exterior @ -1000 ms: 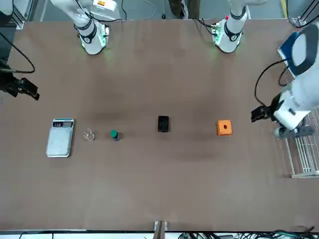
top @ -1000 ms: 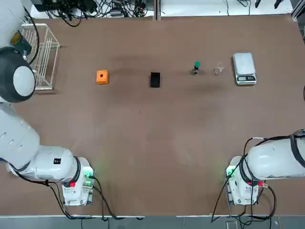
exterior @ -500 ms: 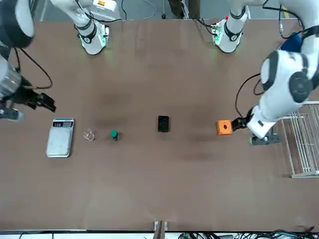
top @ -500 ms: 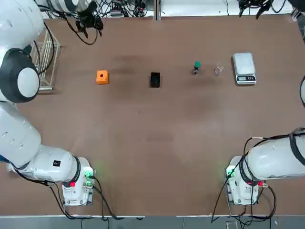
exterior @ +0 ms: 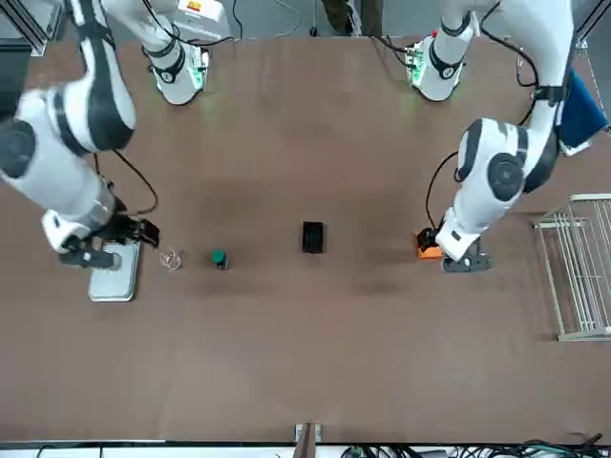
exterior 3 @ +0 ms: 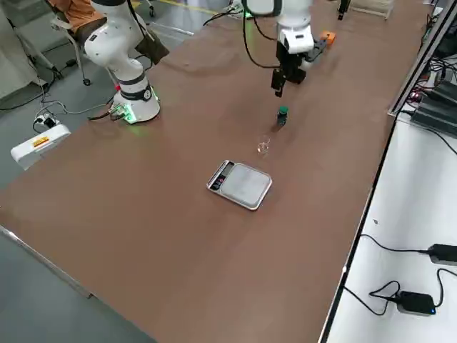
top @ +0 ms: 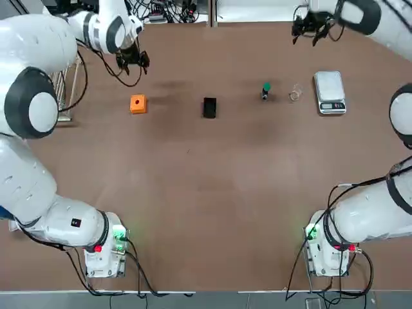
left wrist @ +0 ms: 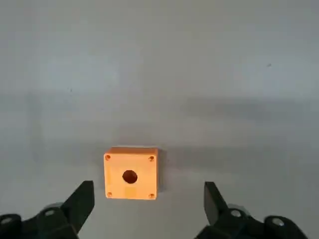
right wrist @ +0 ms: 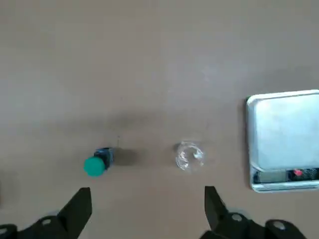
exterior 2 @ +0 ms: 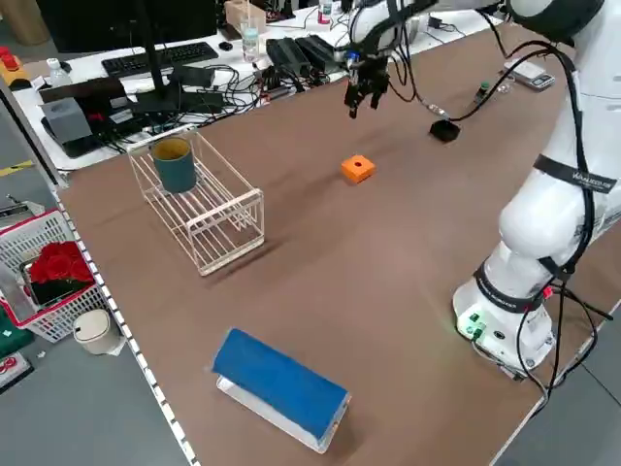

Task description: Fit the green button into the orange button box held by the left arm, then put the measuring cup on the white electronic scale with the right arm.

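Observation:
The orange button box (top: 138, 103) rests on the table at the left, its round hole facing up (left wrist: 130, 173). My left gripper (top: 132, 59) hangs open above it and a little farther out, both fingers (left wrist: 79, 201) wide apart and touching nothing. The green button (top: 266, 90) stands upright at the right. The clear measuring cup (top: 295, 94) stands between it and the white electronic scale (top: 329, 92). My right gripper (top: 309, 26) hovers open beyond the button (right wrist: 97, 164) and cup (right wrist: 189, 155), holding nothing.
A small black block (top: 209, 107) sits between the box and the button. A wire basket (exterior 2: 199, 199) with a cup in it stands at the table's left edge, and a blue-topped case (exterior 2: 281, 383) lies nearer the robot's base.
Both arms have swung in over the table. The left gripper came down toward the orange box, the right gripper toward the button and cup. Both stayed open; the objects have not moved.

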You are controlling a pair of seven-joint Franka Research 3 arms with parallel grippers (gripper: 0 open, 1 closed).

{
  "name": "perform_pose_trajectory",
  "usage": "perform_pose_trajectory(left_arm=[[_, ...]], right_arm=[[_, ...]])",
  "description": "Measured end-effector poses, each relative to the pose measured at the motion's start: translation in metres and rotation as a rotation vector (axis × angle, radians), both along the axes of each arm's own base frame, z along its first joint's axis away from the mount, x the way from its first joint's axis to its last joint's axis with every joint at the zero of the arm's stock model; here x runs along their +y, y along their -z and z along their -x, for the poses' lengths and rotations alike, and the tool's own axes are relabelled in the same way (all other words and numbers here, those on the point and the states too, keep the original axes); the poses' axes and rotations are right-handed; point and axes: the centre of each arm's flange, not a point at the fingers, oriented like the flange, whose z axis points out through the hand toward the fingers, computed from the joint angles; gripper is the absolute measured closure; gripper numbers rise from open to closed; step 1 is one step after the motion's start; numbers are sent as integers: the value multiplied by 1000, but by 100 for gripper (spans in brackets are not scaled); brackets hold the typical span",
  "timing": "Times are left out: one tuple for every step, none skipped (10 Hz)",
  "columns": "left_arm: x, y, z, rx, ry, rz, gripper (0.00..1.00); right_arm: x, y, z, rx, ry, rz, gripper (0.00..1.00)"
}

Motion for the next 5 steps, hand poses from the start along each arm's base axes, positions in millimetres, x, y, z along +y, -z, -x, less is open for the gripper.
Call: perform_pose_trajectory(left_arm=[[6,16,2,-7,-9,-8,1],[16,30,2,-30,-24,1,0],[28,46,4,-54,-42,12,0],[38,63,9,-59,-55,18,0],[41,77,16,-52,-58,19,0]], right_arm=[[14,22,5,7,-3,-3,0],[27,35,7,10,-1,-9,0],[41,45,8,5,-3,-18,0],[52,56,9,-6,-15,-26,0],[62,71,10,-19,-26,-34,0]])
